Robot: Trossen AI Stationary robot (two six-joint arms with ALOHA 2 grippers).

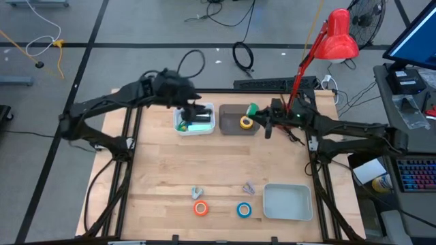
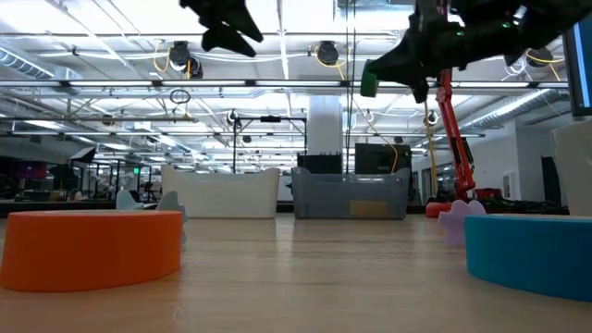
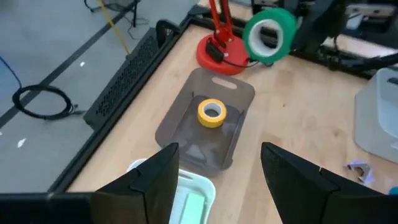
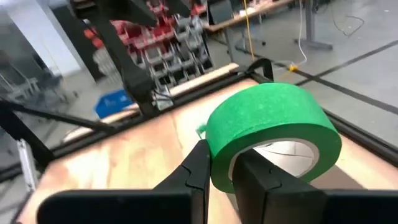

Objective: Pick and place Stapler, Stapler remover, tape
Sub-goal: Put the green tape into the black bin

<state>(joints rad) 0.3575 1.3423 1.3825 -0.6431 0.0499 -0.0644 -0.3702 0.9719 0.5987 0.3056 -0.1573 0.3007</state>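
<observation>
table centre [image 1: 218, 167] free; red lamp [image 1: 320, 51] crowds grey bin [image 1: 231, 126].

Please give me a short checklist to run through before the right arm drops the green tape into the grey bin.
1. Right tool shut on the green tape: ok.
2. Tape lifted clear of the table: ok.
3. Tape directly over the grey bin: cannot tell; high view shows it at the bin's far edge.
4. Room beside the yellow tape in the bin: ok.
5. Left tool open above the white bin, apart from the drop: ok.

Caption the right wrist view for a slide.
Right pincer grips the green tape roll by its wall, held above the wooden table.
</observation>
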